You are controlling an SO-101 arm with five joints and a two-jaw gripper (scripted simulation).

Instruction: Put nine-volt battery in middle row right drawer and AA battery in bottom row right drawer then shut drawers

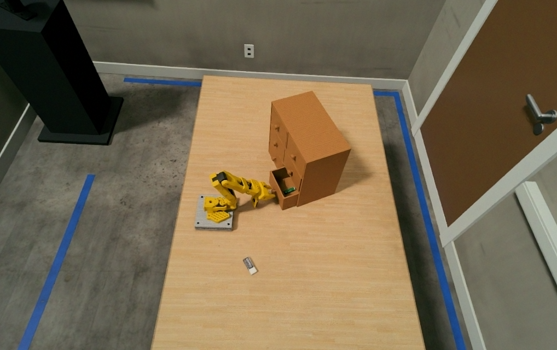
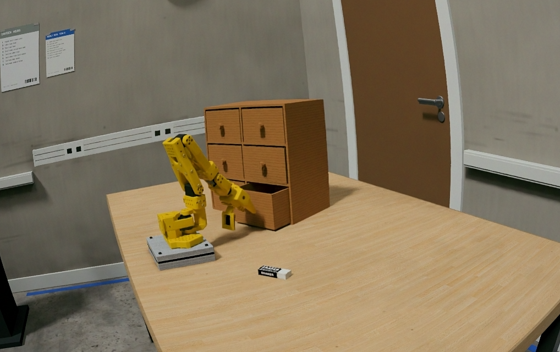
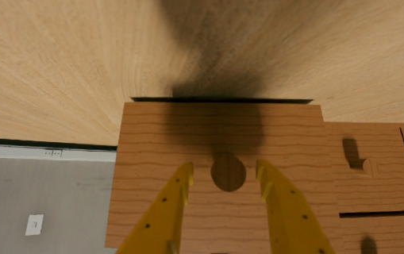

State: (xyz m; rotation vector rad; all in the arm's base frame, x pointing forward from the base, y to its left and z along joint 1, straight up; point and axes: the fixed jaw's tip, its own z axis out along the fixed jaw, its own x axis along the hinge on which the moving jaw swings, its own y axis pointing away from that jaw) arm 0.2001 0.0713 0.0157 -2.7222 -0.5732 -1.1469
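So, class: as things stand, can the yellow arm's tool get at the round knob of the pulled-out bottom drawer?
Probably yes. The tool stands partly open, straddling the round wooden knob on the open drawer's front, with nothing between them.
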